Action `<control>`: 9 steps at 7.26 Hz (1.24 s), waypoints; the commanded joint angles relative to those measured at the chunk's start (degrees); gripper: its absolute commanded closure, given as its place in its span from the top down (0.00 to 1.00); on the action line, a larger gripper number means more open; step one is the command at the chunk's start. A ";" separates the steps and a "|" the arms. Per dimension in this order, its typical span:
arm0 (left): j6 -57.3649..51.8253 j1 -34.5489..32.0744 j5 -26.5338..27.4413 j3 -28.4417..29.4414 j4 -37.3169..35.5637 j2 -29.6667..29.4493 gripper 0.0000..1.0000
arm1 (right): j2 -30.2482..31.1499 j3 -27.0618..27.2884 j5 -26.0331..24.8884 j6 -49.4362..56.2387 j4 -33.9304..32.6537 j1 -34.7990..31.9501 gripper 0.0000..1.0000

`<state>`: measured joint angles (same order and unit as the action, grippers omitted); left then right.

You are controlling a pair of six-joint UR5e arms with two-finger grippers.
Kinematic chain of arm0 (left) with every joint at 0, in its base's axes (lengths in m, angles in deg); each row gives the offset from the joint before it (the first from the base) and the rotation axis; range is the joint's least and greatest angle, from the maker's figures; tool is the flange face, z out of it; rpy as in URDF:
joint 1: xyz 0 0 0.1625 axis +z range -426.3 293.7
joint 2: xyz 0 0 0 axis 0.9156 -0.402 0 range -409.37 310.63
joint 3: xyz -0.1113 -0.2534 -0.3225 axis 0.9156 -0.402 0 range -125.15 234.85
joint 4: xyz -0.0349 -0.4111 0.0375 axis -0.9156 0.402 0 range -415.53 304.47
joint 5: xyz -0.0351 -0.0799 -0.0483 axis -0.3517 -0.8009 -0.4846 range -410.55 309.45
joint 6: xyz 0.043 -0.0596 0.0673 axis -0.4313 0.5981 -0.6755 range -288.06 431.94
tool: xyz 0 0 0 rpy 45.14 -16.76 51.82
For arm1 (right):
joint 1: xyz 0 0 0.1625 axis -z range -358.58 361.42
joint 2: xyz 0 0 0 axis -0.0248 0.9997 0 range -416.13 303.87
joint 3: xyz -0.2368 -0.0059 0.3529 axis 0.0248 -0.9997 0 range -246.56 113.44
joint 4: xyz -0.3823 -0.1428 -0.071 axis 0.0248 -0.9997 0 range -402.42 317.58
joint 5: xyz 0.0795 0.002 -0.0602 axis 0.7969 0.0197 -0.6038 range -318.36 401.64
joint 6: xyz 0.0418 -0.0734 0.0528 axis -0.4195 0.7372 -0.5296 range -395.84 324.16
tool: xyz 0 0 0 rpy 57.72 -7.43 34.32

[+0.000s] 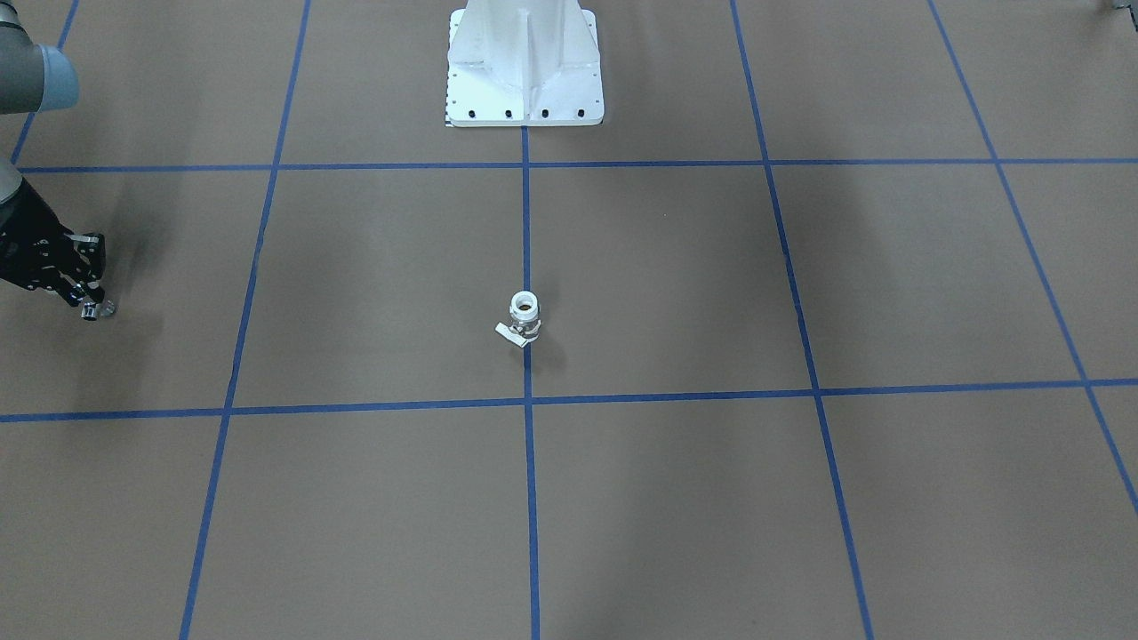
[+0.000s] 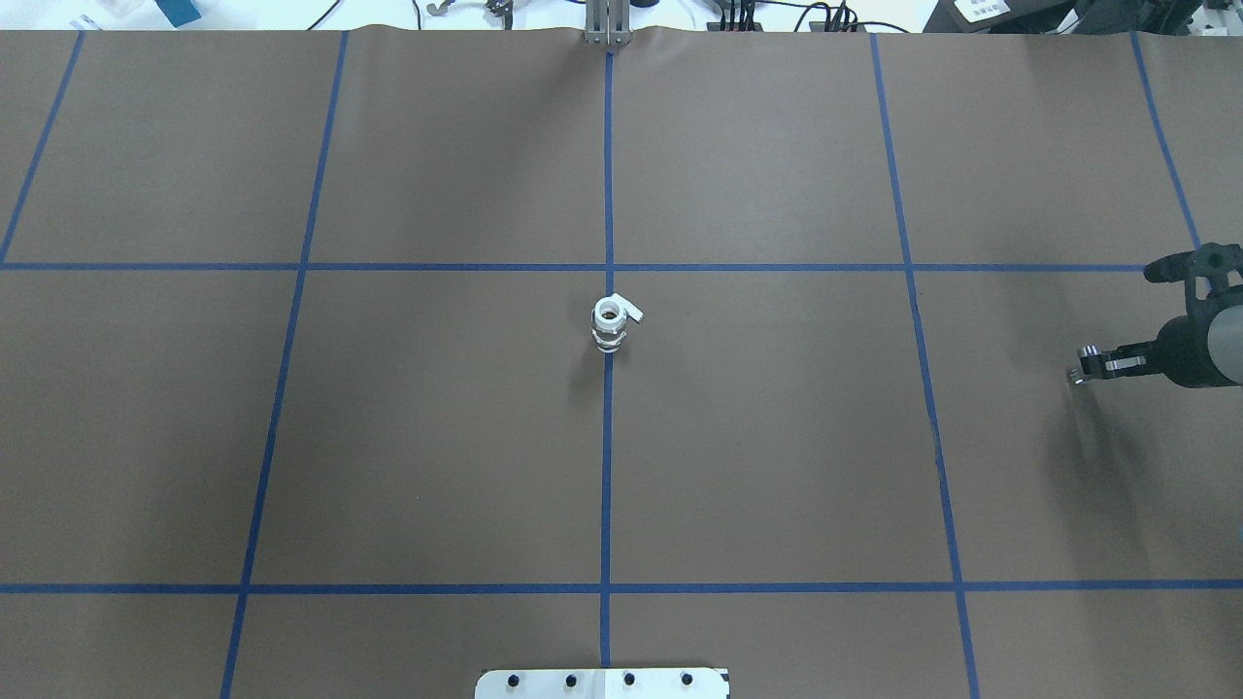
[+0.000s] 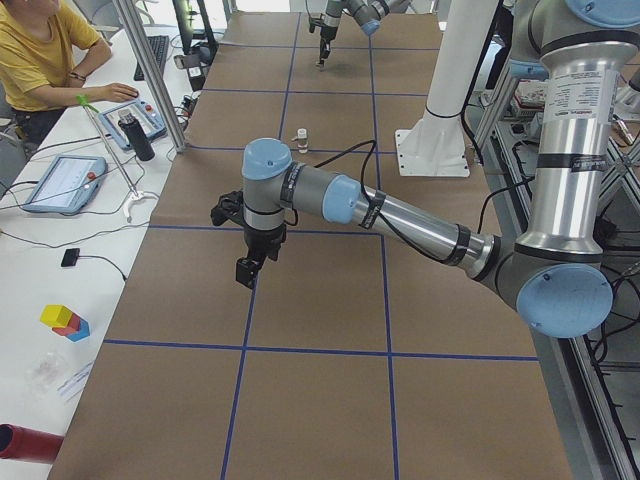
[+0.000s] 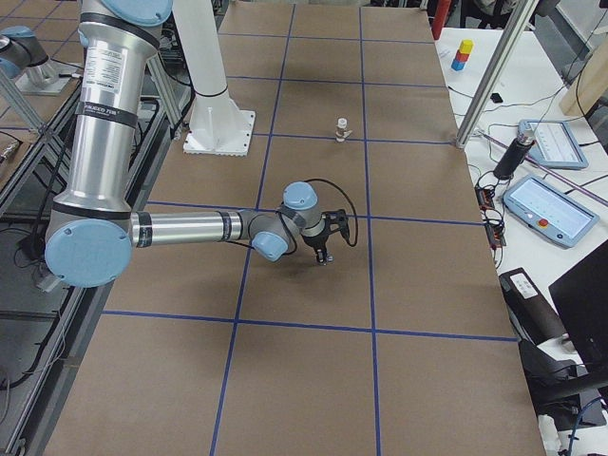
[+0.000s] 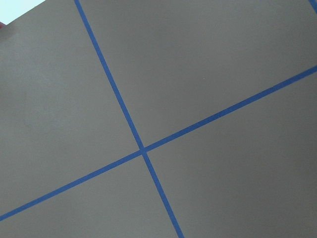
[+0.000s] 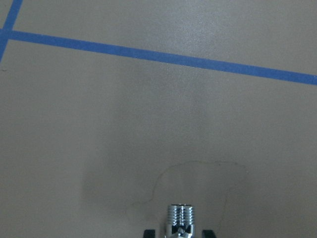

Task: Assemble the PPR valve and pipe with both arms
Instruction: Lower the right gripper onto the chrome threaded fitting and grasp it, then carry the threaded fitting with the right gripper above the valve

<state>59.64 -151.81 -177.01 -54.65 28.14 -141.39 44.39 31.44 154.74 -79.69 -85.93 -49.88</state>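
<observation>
Clamped in the jaws of the right gripper [image 2: 1084, 367], the pipe [image 6: 181, 218] is held well to the robot's right of the upright PPR valve [image 2: 610, 325] on the counter [image 2: 777, 437]; the jaws of the left gripper [image 3: 247, 268] are empty, but whether they are open or closed cannot be judged.

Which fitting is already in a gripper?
The silver pipe, clamped in the right gripper; the white PPR valve stands free on the centre tape line.
</observation>
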 commanded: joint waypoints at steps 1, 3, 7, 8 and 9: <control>0.17 -0.09 0.07 -0.10 0.00 0.18 1.00 | -5.82 -0.26 1.32 0.25 -0.09 0.06 0.00; 0.70 -0.61 -0.54 0.42 -1.31 1.75 1.00 | -13.30 -0.70 1.59 -0.36 -0.70 0.06 0.00; -1.50 -7.02 -6.70 0.08 3.78 14.50 1.00 | -27.44 4.54 1.59 -1.24 -23.47 0.24 0.00; -1.41 -7.21 -6.69 0.42 3.78 14.51 1.00 | -31.40 7.70 1.68 -3.51 -33.13 2.06 0.00; -1.41 -7.21 -6.69 0.51 3.78 14.51 1.00 | -37.88 8.43 1.59 -12.32 -42.71 4.52 0.00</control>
<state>58.23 -158.69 -183.65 -54.28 31.75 -127.23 13.72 37.78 156.37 -84.28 -116.36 -47.92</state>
